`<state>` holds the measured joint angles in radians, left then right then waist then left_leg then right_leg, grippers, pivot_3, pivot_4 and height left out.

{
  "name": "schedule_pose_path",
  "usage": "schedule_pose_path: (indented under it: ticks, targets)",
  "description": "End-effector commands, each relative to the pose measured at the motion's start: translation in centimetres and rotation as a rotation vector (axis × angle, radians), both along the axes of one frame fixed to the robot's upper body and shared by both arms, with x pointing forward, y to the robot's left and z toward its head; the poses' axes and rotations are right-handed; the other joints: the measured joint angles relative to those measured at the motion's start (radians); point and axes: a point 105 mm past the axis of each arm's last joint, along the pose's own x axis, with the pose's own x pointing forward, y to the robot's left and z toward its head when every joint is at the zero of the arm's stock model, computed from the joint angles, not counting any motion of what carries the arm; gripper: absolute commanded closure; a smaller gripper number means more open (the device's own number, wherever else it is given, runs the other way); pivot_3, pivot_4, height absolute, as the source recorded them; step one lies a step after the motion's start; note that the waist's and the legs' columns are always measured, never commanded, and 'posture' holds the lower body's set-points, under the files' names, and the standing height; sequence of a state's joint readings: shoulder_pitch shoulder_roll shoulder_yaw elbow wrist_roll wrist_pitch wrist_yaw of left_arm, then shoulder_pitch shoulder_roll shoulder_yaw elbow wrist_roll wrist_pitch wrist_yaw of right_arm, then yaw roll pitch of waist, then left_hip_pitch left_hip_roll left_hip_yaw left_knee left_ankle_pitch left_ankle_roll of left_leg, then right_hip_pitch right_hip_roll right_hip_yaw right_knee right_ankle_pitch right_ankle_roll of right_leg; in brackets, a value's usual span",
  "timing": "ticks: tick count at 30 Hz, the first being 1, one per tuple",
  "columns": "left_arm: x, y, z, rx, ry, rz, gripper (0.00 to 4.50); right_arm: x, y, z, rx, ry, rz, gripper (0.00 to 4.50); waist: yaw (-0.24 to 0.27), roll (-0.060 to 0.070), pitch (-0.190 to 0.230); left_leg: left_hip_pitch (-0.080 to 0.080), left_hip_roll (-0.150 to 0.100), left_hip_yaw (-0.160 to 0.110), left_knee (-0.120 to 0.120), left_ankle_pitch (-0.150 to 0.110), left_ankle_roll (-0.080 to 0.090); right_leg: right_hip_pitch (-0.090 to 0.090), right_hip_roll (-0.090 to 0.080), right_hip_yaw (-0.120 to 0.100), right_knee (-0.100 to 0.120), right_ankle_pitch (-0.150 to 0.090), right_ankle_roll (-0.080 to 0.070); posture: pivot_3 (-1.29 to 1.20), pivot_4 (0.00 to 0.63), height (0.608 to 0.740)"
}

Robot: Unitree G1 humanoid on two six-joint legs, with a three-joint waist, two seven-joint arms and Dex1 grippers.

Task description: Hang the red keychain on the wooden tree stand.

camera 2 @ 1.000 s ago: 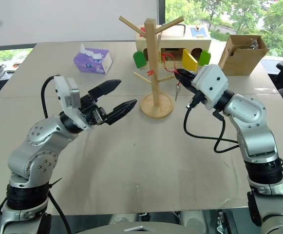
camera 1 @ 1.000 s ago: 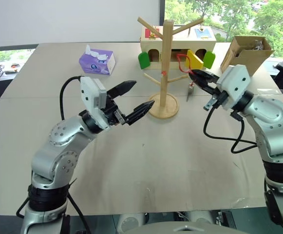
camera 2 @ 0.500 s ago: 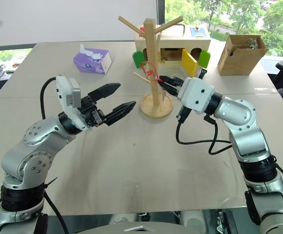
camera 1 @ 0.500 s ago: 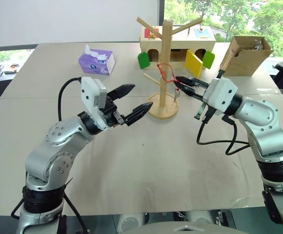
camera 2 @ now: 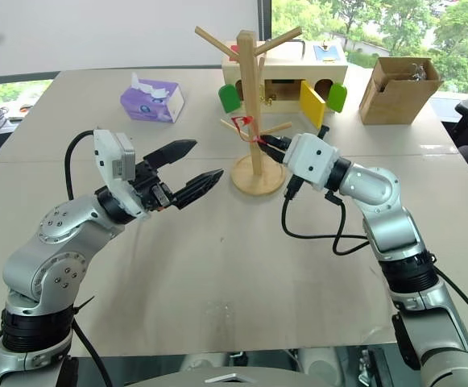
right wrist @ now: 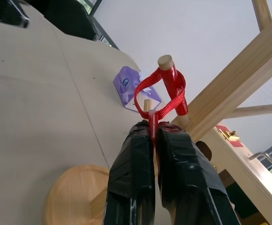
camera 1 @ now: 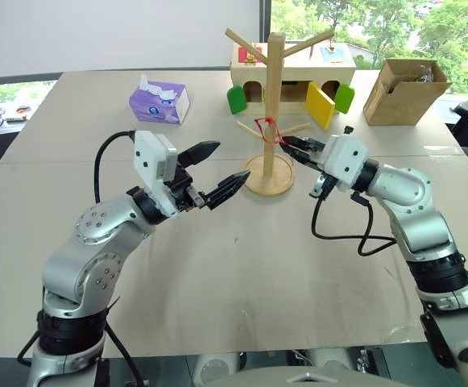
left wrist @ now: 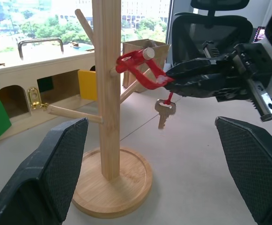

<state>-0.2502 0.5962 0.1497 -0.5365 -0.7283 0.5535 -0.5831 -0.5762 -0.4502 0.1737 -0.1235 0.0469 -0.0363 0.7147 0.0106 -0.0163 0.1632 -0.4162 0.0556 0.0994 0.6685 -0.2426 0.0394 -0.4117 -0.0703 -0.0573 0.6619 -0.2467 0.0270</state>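
The wooden tree stand (camera 1: 274,97) rises mid-table on its round disc base. The red keychain (left wrist: 138,70) has its cord loop slipped over the tip of a slanted peg on the stand's front side, and its small metal key (left wrist: 165,110) dangles below. My right gripper (camera 1: 291,143) is just right of the pole, shut on the red cord where loop and key meet (right wrist: 153,129). To the left of the stand, my left gripper (camera 1: 229,161) hovers open above the table, pointing at the base with nothing in it.
A wooden toy house (camera 1: 294,76) with green and yellow flaps stands right behind the stand. A purple tissue box (camera 1: 161,101) lies at the back left, an open cardboard box (camera 1: 403,90) at the back right. A black cable hangs under the right wrist.
My right gripper has moved left and down to the stand with the keychain, and the loop now sits over a peg. The left arm has stayed in place.
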Motion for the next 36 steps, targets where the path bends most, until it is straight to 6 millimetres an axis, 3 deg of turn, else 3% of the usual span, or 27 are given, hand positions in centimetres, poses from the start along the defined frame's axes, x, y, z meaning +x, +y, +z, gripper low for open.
schedule_pose_path:
  ticks: [1, 3, 4, 9, 11, 16, 20, 24, 32, 36]
  targets:
    - [-0.7, -0.1, 1.4, 0.000, -0.079, 0.008, 0.00, 0.5, 0.1, 1.4, 0.043, -0.061, -0.009, 4.47, 0.001, 0.000, 0.000, 0.000, 0.000, 0.000, 0.000, 0.000, 0.000, 0.000, 0.000, 0.000, 0.000, 0.000, 0.000, 0.00, 0.150, 0.740]
    - [-0.7, 0.0, 1.4, 0.000, -0.081, 0.012, 0.00, 1.0, 0.1, 1.7, 0.067, -0.067, -0.022, 3.70, -0.001, 0.000, 0.000, 0.000, 0.000, 0.000, 0.000, 0.000, 0.000, 0.000, 0.000, 0.000, 0.000, 0.000, 0.000, 0.00, 0.150, 0.740]
    - [-0.7, 0.0, 1.4, 0.000, -0.082, 0.015, 0.00, 1.0, 0.1, 1.7, 0.074, -0.067, -0.022, 3.62, -0.002, 0.000, 0.000, 0.000, 0.000, 0.000, 0.000, 0.000, 0.000, 0.000, 0.000, 0.000, 0.000, 0.000, 0.000, 0.00, 0.150, 0.740]
    - [-0.6, 0.1, 1.4, -0.001, -0.084, 0.028, 0.00, 1.4, -0.2, 1.8, 0.132, -0.040, -0.041, 1.33, -0.002, 0.000, 0.000, 0.000, 0.000, 0.000, 0.000, 0.000, 0.000, 0.000, 0.000, 0.000, 0.000, 0.000, 0.000, 0.00, 0.150, 0.740]
    - [0.1, 0.6, 1.1, -0.006, -0.083, 0.090, 0.00, 2.0, -1.8, 1.7, 0.227, 0.017, -0.099, 0.43, 0.000, 0.000, 0.000, 0.000, 0.000, 0.000, 0.000, 0.000, 0.000, 0.000, 0.000, 0.000, 0.000, 0.000, 0.000, 0.00, 0.150, 0.740]
    - [2.9, 2.9, -0.5, -0.062, -0.050, 0.335, 0.00, 3.7, -6.7, -0.4, 0.387, 0.152, -0.283, 0.43, 0.004, -0.001, 0.000, 0.000, 0.000, 0.000, 0.000, 0.000, 0.000, 0.001, -0.001, 0.000, 0.000, 0.000, 0.000, 0.00, 0.150, 0.740]
    - [5.3, 6.1, -2.7, -0.141, -0.036, 0.617, 0.00, 5.1, -12.3, -3.3, 0.546, 0.269, -0.496, 0.43, 0.000, -0.001, 0.000, 0.000, -0.001, 0.001, 0.000, 0.000, 0.000, 0.000, 0.000, 0.000, 0.001, 0.000, 0.000, 0.00, 0.150, 0.740]
    - [6.3, 7.3, -5.2, -0.156, -0.007, 0.760, 0.00, 5.9, -15.3, -5.3, 0.629, 0.313, -0.629, 0.43, -0.002, -0.001, 0.000, 0.000, -0.001, 0.001, 0.000, 0.000, 0.000, 0.000, 0.000, 0.001, 0.000, 0.000, 0.000, 0.00, 0.150, 0.740]
    - [6.8, 8.3, -8.4, -0.153, 0.003, 0.889, 0.00, 6.9, -16.1, -8.9, 0.616, 0.362, -0.726, 0.43, -0.003, -0.001, 0.000, 0.000, -0.001, 0.003, 0.000, 0.000, 0.000, 0.000, 0.000, 0.001, 0.000, 0.000, 0.000, 0.00, 0.150, 0.740]
    - [6.8, 8.5, -8.9, -0.157, 0.002, 0.900, 0.00, 6.8, -15.8, -9.6, 0.613, 0.369, -0.730, 0.43, -0.005, -0.001, 0.000, 0.000, 0.000, 0.003, 0.000, 0.000, 0.000, 0.000, 0.000, 0.001, 0.000, 0.000, 0.000, 0.00, 0.150, 0.740]
